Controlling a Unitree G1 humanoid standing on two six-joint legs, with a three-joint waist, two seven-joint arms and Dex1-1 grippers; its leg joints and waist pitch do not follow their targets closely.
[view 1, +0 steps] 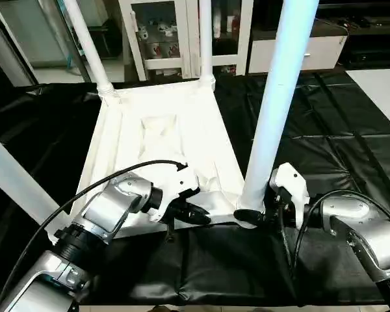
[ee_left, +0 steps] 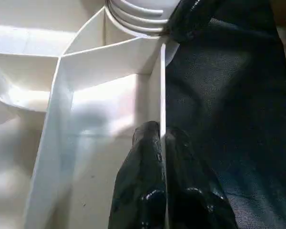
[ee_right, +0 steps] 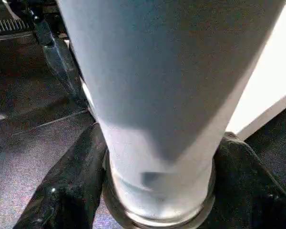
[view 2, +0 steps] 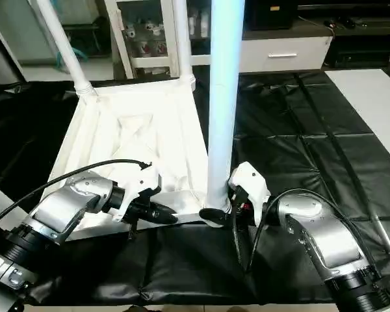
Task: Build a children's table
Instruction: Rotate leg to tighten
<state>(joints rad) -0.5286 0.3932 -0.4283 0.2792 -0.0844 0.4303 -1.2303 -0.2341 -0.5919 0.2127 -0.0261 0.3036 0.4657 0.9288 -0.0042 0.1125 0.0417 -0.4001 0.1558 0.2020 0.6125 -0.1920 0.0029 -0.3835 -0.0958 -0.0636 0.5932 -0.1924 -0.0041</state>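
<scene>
The white tabletop (view 1: 156,130) lies upside down on the black cover, ribbed underside up. Legs stand in its far left socket (view 1: 88,45) and far right socket (view 1: 206,39). Another leg (view 1: 13,182) crosses the picture's left edge. The thick near right leg (view 1: 273,110) stands upright in its corner socket. My right gripper (view 1: 250,216) is at that leg's base, and its fingers (ee_right: 66,191) hug the leg on both sides. My left gripper (view 1: 205,218) is at the tabletop's near edge, its fingers (ee_left: 143,157) shut on the thin rim wall (ee_left: 163,86).
The black cover (view 1: 325,143) spreads to the right and the near side of the tabletop. A white glass-door cabinet (view 1: 159,32) and a low white drawer unit (view 1: 299,52) stand behind. Pale floor (view 1: 383,84) shows at the far right.
</scene>
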